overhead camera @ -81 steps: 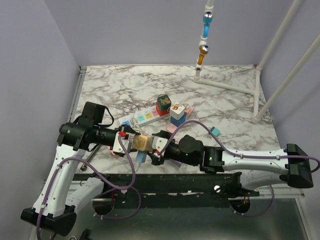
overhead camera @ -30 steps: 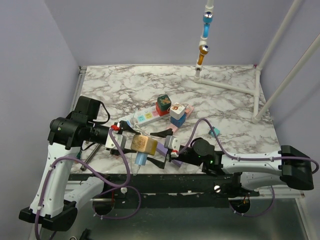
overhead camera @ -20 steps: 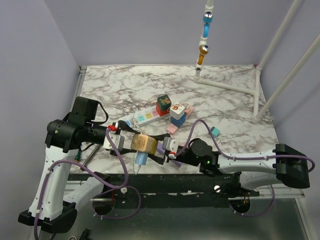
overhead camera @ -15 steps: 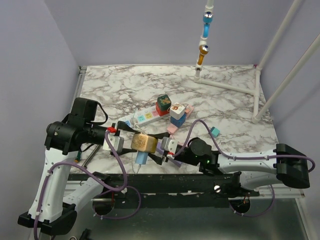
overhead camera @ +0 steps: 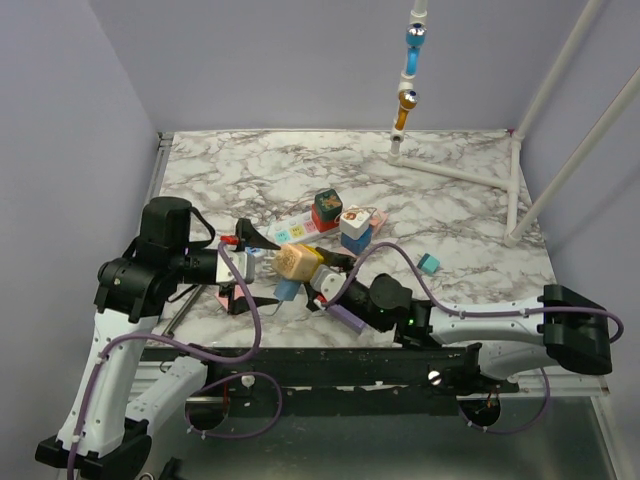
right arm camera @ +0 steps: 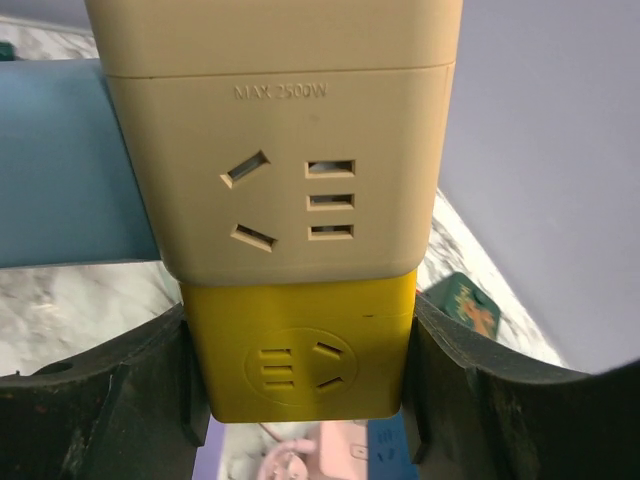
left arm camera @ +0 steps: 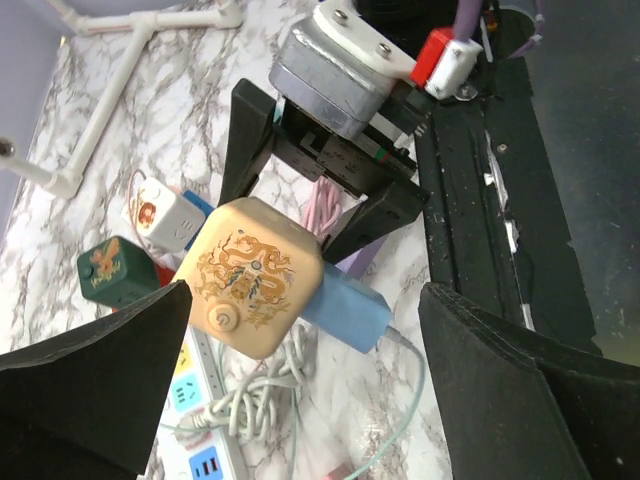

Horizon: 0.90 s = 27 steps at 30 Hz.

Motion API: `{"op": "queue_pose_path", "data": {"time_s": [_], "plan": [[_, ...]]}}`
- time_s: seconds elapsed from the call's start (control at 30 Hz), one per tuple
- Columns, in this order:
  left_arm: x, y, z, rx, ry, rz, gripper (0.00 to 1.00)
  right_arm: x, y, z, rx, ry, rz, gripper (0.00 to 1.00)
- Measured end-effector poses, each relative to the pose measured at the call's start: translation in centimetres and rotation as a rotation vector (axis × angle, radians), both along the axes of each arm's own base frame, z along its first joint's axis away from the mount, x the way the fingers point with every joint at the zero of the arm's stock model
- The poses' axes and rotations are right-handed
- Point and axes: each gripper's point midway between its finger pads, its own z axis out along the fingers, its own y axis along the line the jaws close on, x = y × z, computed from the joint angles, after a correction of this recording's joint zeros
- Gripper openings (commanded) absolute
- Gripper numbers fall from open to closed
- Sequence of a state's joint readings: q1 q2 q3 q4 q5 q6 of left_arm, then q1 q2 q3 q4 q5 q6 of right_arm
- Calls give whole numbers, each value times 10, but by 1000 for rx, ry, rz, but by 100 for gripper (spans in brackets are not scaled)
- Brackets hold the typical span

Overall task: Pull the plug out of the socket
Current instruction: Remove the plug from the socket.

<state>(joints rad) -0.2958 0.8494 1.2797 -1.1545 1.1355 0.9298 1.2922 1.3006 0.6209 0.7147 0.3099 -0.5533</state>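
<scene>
The socket (overhead camera: 297, 262) is a beige cube with a gold dragon print (left arm camera: 250, 275) and a yellow lower half (right arm camera: 300, 350). A blue plug (overhead camera: 288, 290) sits against its side (left arm camera: 345, 310), its thin cable trailing onto the marble; it shows at the left edge of the right wrist view (right arm camera: 60, 165). My right gripper (overhead camera: 318, 272) is shut on the socket, one finger on each side face (right arm camera: 300, 400). My left gripper (overhead camera: 255, 270) stands wide open to the left of the socket (left arm camera: 305, 300), touching neither socket nor plug.
A white power strip (overhead camera: 290, 232) with a tangled white cable (left arm camera: 260, 385) lies behind the socket. A green cube (overhead camera: 326, 208), a white adapter (overhead camera: 353, 228) and a small teal block (overhead camera: 430, 263) sit nearby. A white pipe frame (overhead camera: 470, 172) stands at the back right.
The left gripper let go of the socket, opened wide and rose. The right gripper closed on the socket and carried it away from the table's front edge.
</scene>
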Motion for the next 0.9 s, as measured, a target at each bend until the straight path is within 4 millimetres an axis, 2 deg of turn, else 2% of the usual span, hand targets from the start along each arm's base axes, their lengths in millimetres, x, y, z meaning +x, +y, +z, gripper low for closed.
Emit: {"op": "queue_pose_path", "data": {"time_s": [0.17,0.3,0.4,0.53,0.73,0.9], "plan": [[7,4,-4,7,59,107,99,16,-12,-1,-56,-75,-103,1],[24,8,5,-17,121,248,98,25,-18,8,-67,-155,-172,1],[39,9,8,-40,174,340,99,25,-18,19,-62,-229,-210,1],[53,8,9,-73,252,428,99,15,-14,30,-45,-327,-227,1],[56,4,-3,-105,346,453,98,14,-14,25,-73,-400,-292,1],[43,2,-5,-127,346,413,99,12,-13,27,-78,-415,-309,1]]}}
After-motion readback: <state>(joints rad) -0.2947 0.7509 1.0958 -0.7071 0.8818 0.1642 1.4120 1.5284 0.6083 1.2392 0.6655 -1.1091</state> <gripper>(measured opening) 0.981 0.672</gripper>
